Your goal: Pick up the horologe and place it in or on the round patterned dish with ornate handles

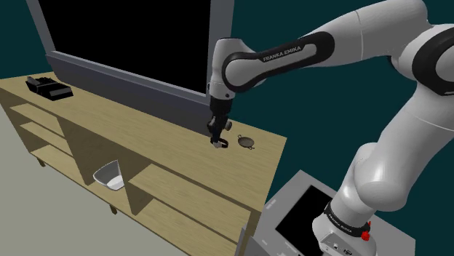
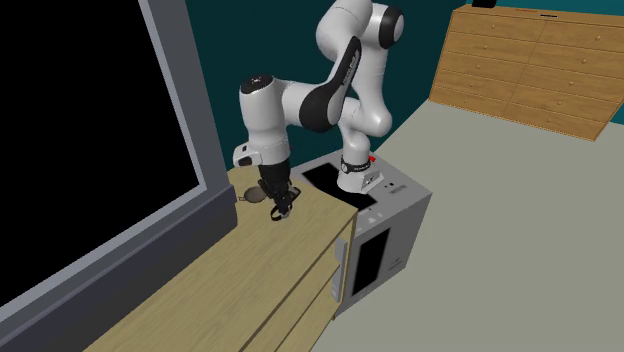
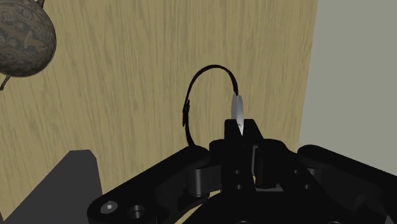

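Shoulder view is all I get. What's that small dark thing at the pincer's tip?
Observer: A watch with a black strap loop and a silvery face, clasped edge-on in the pincer.
Operator: Is the dish empty?
Observer: The wrist view shows part of the dish. It is brown with pale swirls, and that part holds nothing.
Operator: What's behind the robot?
Observer: In the second exterior view, wooden drawers stand across the floor.
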